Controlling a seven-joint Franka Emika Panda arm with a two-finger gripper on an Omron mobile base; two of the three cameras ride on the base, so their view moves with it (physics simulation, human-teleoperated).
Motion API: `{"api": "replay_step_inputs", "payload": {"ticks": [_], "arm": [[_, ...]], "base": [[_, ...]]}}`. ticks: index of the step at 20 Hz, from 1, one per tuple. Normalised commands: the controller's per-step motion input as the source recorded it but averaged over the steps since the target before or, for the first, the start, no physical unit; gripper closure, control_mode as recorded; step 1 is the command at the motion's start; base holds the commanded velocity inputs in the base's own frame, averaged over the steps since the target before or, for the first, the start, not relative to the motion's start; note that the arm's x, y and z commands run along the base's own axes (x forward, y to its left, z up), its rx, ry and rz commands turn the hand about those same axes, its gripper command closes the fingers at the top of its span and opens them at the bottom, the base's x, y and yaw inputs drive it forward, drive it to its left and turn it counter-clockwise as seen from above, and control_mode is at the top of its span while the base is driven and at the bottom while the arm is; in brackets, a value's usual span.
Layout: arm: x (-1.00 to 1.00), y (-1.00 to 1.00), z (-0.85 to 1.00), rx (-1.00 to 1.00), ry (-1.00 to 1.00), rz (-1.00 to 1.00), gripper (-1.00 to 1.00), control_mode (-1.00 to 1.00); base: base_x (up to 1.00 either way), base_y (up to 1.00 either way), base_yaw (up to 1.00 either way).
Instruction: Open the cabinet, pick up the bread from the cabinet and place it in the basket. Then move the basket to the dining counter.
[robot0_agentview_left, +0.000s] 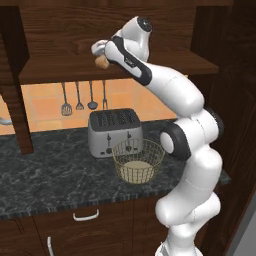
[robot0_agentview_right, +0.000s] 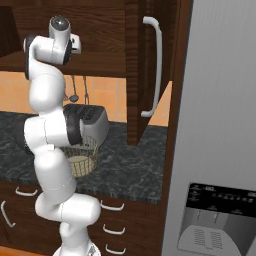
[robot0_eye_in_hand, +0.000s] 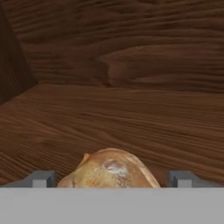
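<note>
Bread (robot0_eye_in_hand: 108, 169): tan roll in the open cabinet (robot0_agentview_left: 60, 30), above its shelf, between the spread fingers of the gripper (robot0_eye_in_hand: 109, 179); contact unclear. Long axis crosses the fingers. Basket (robot0_agentview_left: 138, 160) stands below, before the toaster (robot0_agentview_left: 114, 131).

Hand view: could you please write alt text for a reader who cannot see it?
A tan-brown bread roll sits between the two finger tips of the gripper, above the wooden shelf of the dark brown cabinet.

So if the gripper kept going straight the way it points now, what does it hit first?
The bread, which already sits between the gripper's fingertips. Past it the line looks to run over the shelf to the cabinet's wooden back wall, though the depth is hard to judge.
</note>
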Motion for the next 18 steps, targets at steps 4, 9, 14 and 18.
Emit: {"api": "replay_step_inputs", "payload": {"ticks": [4, 9, 14, 18], "arm": [[0.02, 0.28, -0.26, -0.08, 0.05, 0.08, -1.0, -1.0], [0.0, 0.15, -0.39, -0.06, 0.05, 0.06, -1.0, -1.0], [-0.19, 0.0, -0.73, -0.07, 0.05, 0.03, -1.0, -1.0], [-0.48, 0.0, -0.85, -0.05, 0.0, 0.01, 1.0, -1.0]], "base": [[0.0, 0.0, 0.0], [0.0, 0.0, 0.0], [0.0, 0.0, 0.0], [0.0, 0.0, 0.0]]}}
